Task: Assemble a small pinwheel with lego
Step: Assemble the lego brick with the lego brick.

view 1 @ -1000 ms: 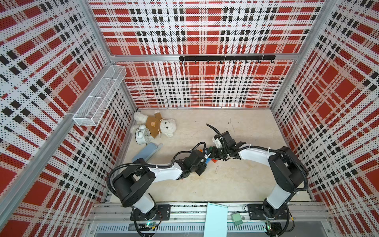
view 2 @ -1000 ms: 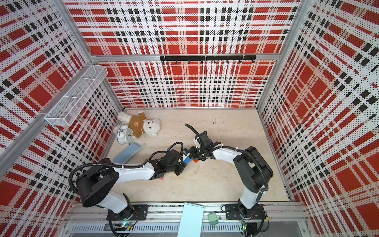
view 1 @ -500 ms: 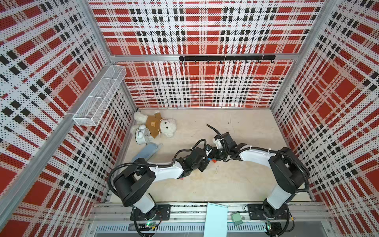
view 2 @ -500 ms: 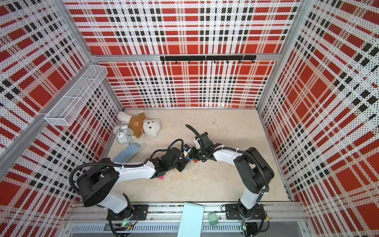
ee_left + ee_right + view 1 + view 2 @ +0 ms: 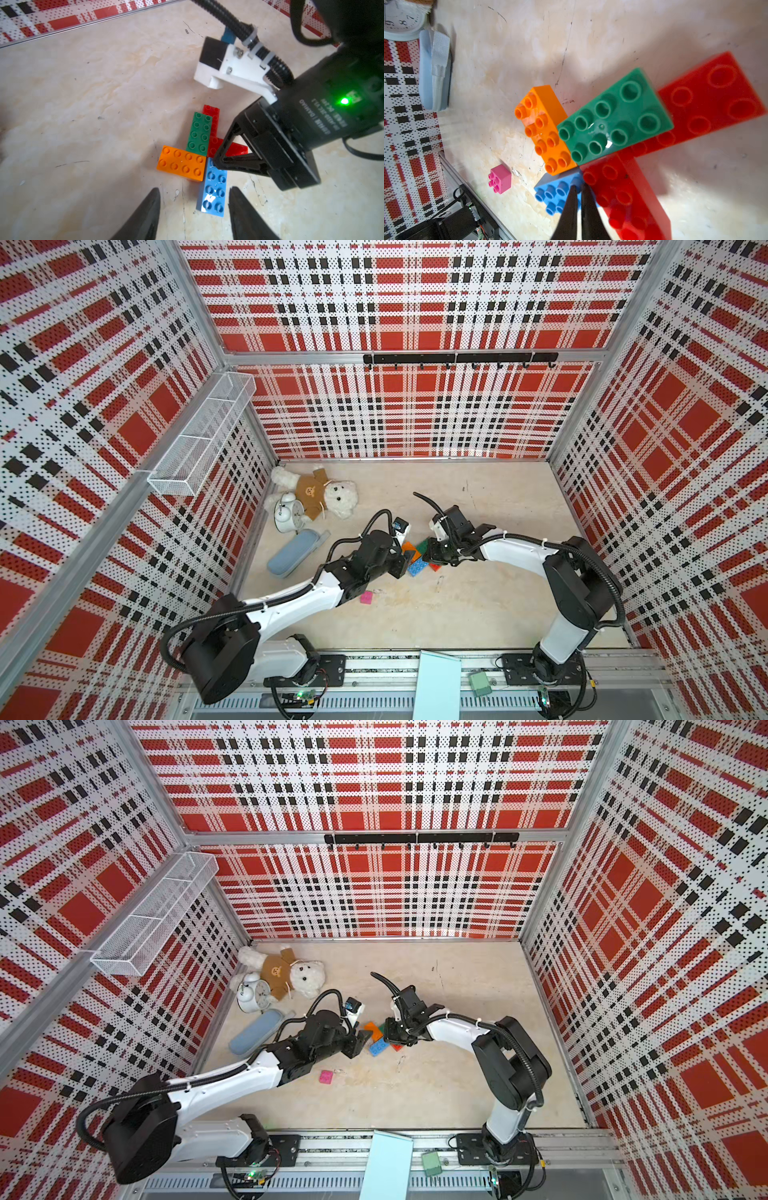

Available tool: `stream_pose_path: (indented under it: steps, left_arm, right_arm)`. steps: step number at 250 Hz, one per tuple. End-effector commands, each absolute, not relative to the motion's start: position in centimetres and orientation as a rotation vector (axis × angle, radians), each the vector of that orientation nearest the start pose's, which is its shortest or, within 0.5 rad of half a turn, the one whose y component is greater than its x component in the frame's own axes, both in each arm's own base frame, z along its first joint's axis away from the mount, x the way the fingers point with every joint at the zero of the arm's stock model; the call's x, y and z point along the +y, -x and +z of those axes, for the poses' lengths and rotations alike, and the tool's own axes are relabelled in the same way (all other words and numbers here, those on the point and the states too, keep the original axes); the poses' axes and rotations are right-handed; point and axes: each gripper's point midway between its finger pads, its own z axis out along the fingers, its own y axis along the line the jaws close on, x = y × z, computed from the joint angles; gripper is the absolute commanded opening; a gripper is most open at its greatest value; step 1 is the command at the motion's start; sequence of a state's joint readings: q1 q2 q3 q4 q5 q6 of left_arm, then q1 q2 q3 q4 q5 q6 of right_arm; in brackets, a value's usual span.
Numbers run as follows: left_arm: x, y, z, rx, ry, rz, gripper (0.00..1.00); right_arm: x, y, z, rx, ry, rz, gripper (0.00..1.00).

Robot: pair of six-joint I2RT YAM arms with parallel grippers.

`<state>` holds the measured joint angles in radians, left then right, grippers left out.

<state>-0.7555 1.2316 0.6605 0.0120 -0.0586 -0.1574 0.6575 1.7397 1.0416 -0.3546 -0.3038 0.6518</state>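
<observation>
In a top view, the flat cross of studded plastic lego bricks (image 5: 417,558) lies mid-tabletop (image 5: 478,614), with the small pink square brick (image 5: 366,598) apart from it.

Left wrist: my left pincer (image 5: 194,188) is spread either side of the blue brick (image 5: 214,187).

Right wrist: my right pincer (image 5: 579,186), pressed together, bears on the centre. If it slips, it could skew the arms.

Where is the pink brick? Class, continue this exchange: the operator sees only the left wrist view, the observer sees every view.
Observer: The pink brick lies alone on the table, apart from the cluster.
Operator: Is the right gripper open?
Observer: No, the right gripper is shut, its tips over the inner end of the blue brick.
Operator: Anything else on the table?
Observer: A teddy bear and an alarm clock lie by the far left corner.
</observation>
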Motion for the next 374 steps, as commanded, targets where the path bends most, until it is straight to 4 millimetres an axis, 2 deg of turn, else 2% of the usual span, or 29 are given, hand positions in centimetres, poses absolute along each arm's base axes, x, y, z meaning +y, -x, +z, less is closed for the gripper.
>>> stream_pose_path:
  steps: [1, 38, 75, 98, 128, 186, 239, 272, 290, 321, 374]
  left_arm:
    - [-22.6, -27.9, 15.1, 2.161, -0.484, -0.459, 0.56]
    - [-20.4, -28.0, 15.8, 2.180, -0.400, -0.454, 0.55]
    - [-20.0, -27.7, 15.7, 2.181, -0.381, -0.465, 0.55]
    - [-19.7, -27.6, 15.7, 2.183, -0.375, -0.461, 0.55]
    - [-19.6, -27.4, 16.0, 2.170, -0.371, -0.469, 0.55]
    - [-19.2, -27.3, 17.0, 2.155, -0.335, -0.479, 0.55]
    - [-19.2, -27.3, 17.4, 2.140, -0.321, -0.496, 0.55]
    - [-19.4, -27.3, 17.6, 2.137, -0.316, -0.509, 0.55]
    - [-19.4, -27.3, 17.7, 2.135, -0.311, -0.516, 0.55]
    - [-19.7, -27.3, 18.3, 2.125, -0.303, -0.542, 0.55]
    - [-19.3, -26.4, 19.3, 2.133, -0.287, -0.570, 0.57]
  right_arm:
    - [25.7, -26.7, 1.6, 2.994, 0.114, 0.506, 0.10]
    - [26.2, -27.3, 2.4, 2.990, 0.139, 0.460, 0.10]
    - [27.3, -28.4, 3.6, 2.972, 0.185, 0.407, 0.11]
    - [27.8, -28.8, 3.7, 2.988, 0.208, 0.356, 0.11]
    - [27.6, -28.9, 3.9, 2.991, 0.226, 0.272, 0.11]
    - [27.1, -28.0, 2.7, 3.033, 0.273, 0.114, 0.11]
    - [26.8, -27.4, 1.1, 3.070, 0.270, 0.056, 0.10]
    - [26.2, -26.2, -0.4, 3.108, 0.240, 0.056, 0.09]
    - [26.1, -25.9, -0.5, 3.112, 0.228, 0.068, 0.09]
    - [27.3, -26.9, 1.3, 3.066, 0.234, 0.143, 0.10]
    - [30.9, -29.3, 6.3, 2.952, 0.289, 0.344, 0.14]
